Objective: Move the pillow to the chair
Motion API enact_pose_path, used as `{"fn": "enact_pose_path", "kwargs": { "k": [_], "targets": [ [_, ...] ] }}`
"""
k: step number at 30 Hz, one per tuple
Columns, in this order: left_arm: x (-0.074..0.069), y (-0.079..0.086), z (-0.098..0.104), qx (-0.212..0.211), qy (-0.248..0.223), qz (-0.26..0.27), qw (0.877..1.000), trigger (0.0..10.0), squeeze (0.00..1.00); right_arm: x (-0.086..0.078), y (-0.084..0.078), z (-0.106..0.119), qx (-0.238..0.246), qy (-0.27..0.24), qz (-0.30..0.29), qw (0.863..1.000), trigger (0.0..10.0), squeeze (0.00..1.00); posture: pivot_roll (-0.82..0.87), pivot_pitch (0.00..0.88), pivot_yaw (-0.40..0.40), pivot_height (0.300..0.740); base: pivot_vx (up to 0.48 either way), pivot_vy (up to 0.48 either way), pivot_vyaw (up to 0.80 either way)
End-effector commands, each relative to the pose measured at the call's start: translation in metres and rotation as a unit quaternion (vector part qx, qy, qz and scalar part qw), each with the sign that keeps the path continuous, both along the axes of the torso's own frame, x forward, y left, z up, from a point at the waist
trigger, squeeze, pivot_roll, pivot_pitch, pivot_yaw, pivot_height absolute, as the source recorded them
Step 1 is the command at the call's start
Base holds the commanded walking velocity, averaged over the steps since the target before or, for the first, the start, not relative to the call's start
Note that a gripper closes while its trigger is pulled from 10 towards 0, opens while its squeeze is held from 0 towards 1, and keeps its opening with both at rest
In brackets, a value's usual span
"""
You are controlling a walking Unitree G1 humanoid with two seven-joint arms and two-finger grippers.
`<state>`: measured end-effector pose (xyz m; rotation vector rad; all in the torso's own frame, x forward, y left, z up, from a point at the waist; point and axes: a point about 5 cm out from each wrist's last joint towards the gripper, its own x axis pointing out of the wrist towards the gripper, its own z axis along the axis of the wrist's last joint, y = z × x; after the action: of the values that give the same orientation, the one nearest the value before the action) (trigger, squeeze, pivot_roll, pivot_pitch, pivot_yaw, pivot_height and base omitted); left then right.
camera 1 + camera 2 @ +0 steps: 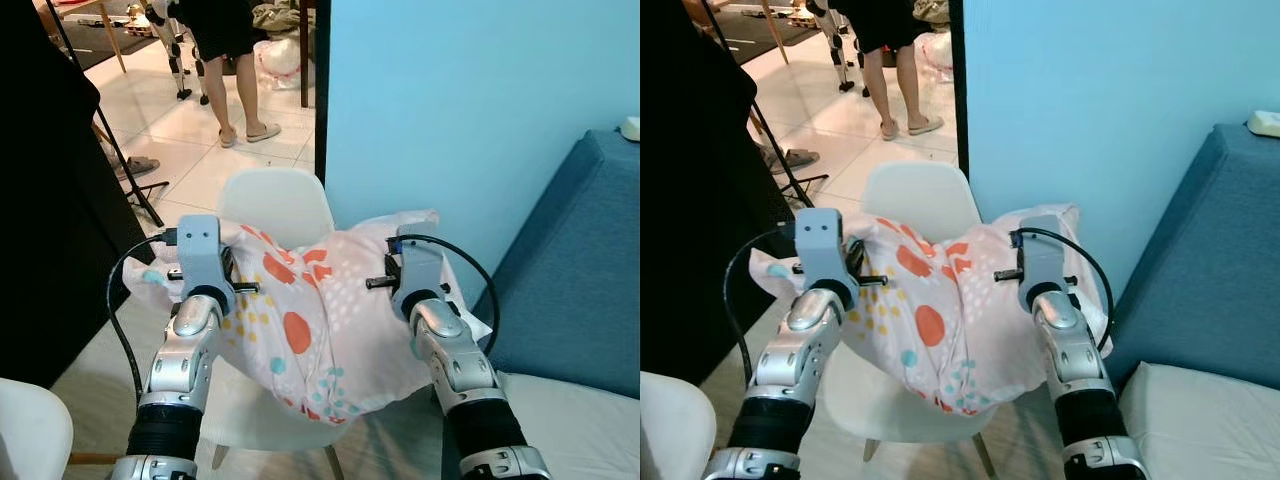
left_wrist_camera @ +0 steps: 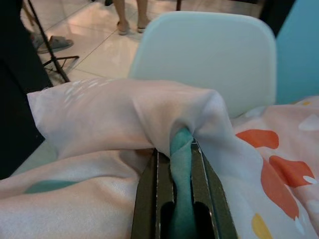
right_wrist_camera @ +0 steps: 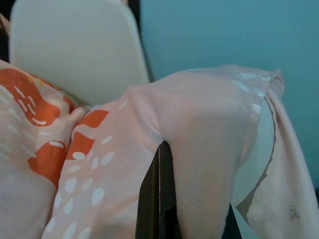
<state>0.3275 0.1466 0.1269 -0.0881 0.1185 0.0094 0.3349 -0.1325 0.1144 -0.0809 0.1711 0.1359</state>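
Left eye view: both arms hold the pillow [image 1: 310, 320] over the white chair [image 1: 275, 205], left gripper [image 2: 175, 149] and right gripper [image 3: 162, 149] each clamped on fabric. Next, I'd judge: lower it onto the seat, then release.

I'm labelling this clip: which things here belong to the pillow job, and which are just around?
Job:
pillow
white chair
left hand, shut on pillow
right hand, shut on pillow

Just around:
blue sofa
person
tripod stand
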Motion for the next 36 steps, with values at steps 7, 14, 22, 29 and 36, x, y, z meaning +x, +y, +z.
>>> {"fn": "enact_pose_path", "kwargs": {
  "k": [7,14,22,29,36],
  "targets": [
    [0.001,0.002,0.006,0.006,-0.012,0.003,1.0,10.0,0.0,0.002,0.007,0.008,0.018,-0.01,0.014,1.0,10.0,0.0,0.05,0.066,0.025,0.72,0.0,0.0,0.0],
    [0.0,0.004,0.004,0.011,-0.006,0.004,1.0,10.0,0.0,0.002,0.007,0.007,0.017,-0.01,0.015,1.0,10.0,0.0,0.05,0.068,0.025,0.7,0.0,0.0,0.0],
    [0.0,0.003,0.004,0.014,-0.004,0.001,1.0,10.0,0.0,0.003,0.009,0.007,0.016,-0.006,0.017,1.0,10.0,0.0,0.05,0.069,0.023,0.681,0.0,0.0,0.0],
    [0.0,0.003,0.001,0.017,0.002,-0.002,1.0,10.0,0.0,0.003,0.01,0.006,0.018,0.001,0.017,1.0,10.0,0.0,0.05,0.068,0.024,0.671,0.0,0.0,0.0],
    [-0.002,0.002,-0.002,0.02,0.01,-0.004,1.0,10.0,0.0,0.003,0.009,0.004,0.008,0.007,0.013,1.0,10.0,0.0,0.05,0.073,0.023,0.656,0.0,0.0,0.0]
  ]
}}
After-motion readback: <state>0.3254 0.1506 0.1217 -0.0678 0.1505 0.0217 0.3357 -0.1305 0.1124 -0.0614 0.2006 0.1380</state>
